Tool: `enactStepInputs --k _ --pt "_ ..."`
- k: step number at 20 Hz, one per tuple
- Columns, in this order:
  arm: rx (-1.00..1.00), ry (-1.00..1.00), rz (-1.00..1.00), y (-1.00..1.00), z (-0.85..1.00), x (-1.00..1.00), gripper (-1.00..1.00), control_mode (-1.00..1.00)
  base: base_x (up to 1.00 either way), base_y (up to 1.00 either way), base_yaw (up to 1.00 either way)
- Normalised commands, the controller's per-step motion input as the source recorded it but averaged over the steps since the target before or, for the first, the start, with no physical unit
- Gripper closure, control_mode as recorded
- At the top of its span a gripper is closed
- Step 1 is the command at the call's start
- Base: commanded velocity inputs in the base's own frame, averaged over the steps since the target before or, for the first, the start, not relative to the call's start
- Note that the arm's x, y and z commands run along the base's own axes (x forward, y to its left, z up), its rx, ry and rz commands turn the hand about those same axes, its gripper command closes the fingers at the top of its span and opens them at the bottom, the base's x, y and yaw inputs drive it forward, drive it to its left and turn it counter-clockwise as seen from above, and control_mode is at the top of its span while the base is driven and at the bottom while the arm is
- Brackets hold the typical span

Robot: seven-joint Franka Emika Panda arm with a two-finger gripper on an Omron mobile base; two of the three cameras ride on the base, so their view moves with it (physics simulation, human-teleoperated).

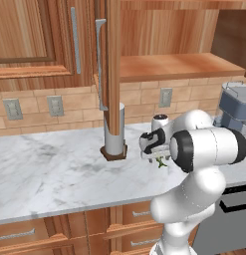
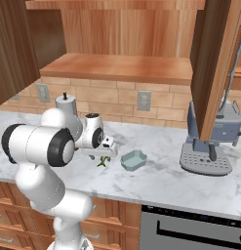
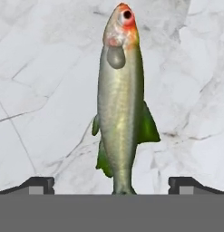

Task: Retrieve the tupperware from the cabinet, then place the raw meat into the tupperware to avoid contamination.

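Gripper [image 3: 111, 183] spread wide, empty, low over the counter [image 3: 45, 81]; raw meat [image 3: 120, 104] lies flat between the fingertips, long axis running away from the hand; tupperware [image 2: 133, 160] waits just right.

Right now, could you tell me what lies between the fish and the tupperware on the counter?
Nothing: in the right base view, bare marble counter separates the fish, under the open gripper, from the tupperware to its right.

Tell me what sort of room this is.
A home kitchen, by the look of it: a marble counter under wooden wall cabinets, a coffee machine by the tiled wall, and a raw fish lying on the counter.
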Motion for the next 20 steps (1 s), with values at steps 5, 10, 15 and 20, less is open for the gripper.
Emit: enactStepInputs --k 5,10,15,20 --pt "0.08 0.01 -0.02 -0.04 -0.27 0.0 -1.0 -1.0 0.0 0.0 0.0" --pt "0.06 0.0 0.0 0.0 -0.21 0.0 -1.0 -1.0 0.0 0.0 0.0" --pt "0.03 0.0 0.0 0.0 -0.17 0.01 1.0 -1.0 0.0 0.0 0.0" --pt "0.01 -0.01 0.0 0.0 -0.12 0.0 1.0 -1.0 0.0 0.0 0.0"
